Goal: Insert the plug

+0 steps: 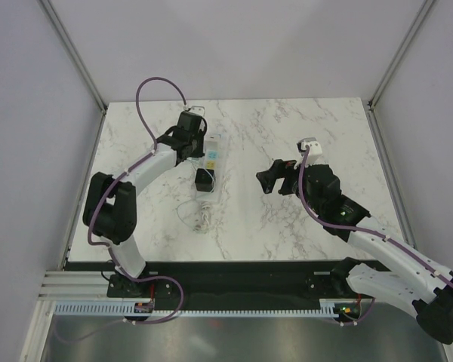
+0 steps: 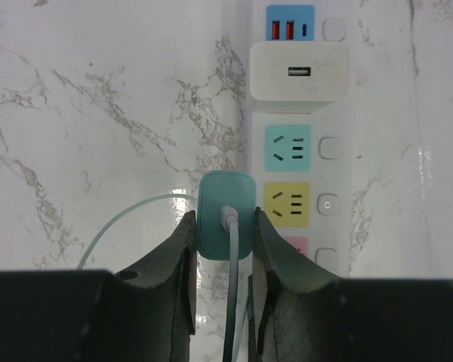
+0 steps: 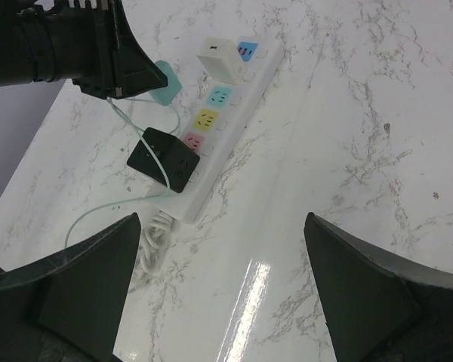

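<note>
**Left of the counter's middle: plug held, not yet in**

On the white marble counter [image 1: 287,136] lies a long white power strip [image 2: 334,113]. The right gripper [image 3: 220,226] gapes empty. The left gripper [image 2: 223,220] clamps the teal rounded plug [image 2: 214,202] just left of the strip. Next it likely needs aligning over a free socket.

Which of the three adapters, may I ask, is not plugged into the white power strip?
The teal rounded adapter, clamped in the left gripper beside the strip; the white adapter and black adapter sit in it.
</note>
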